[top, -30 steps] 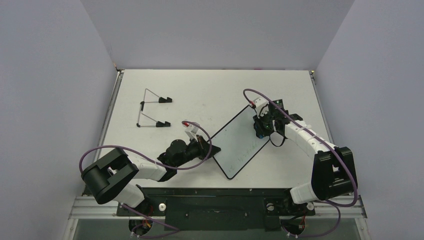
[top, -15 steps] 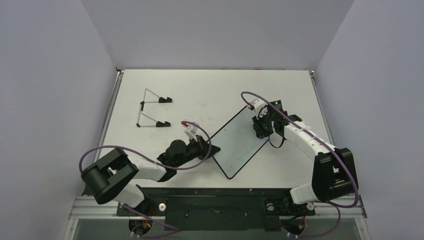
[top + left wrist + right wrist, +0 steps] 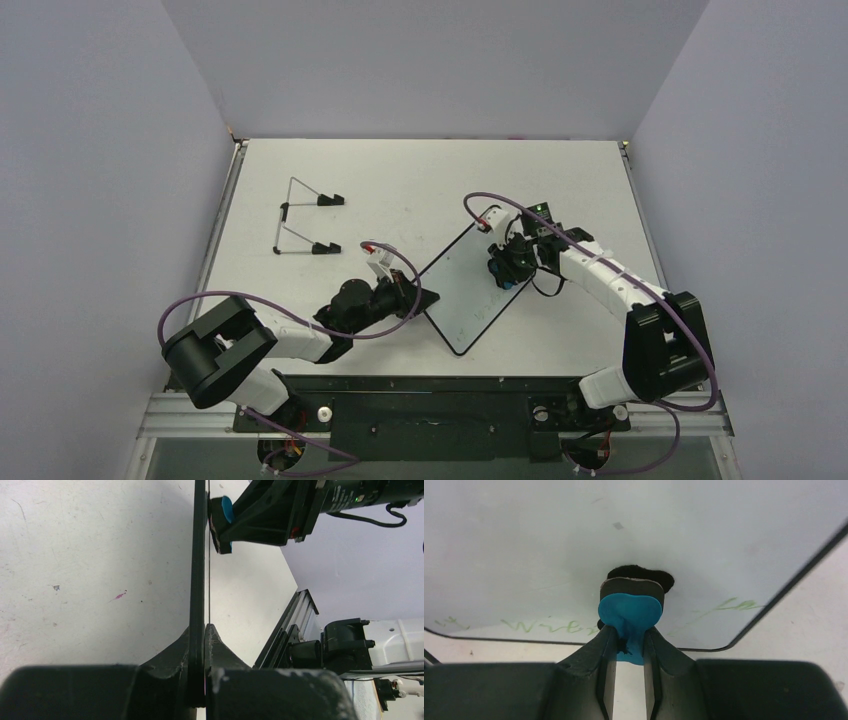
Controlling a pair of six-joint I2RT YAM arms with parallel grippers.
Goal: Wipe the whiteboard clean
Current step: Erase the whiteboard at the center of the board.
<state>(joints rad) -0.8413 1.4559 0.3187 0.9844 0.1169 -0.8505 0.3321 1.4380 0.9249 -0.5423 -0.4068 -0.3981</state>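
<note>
Right pincer (image 3: 630, 635) slid left over whiteboard (image 3: 458, 302), clamped on eraser (image 3: 630, 609); left pincer (image 3: 204, 632) clamps rim

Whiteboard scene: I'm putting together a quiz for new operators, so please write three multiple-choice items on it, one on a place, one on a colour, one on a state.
1. Where on the table is the wire stand?
A. far left
B. near right
C. centre front

2. What colour is the writing on the whiteboard?
A. red
B. green
C. black

3. What state is the right hand in?
A. open and empty
B. shut on the stand
C. shut on the eraser

Answers:
1. A: the top view shows the stand by the table's far left edge.
2. B: the right wrist view shows green strokes along the board's edge.
3. C: the hand clamps the blue eraser, whose pad is against the board.
</note>
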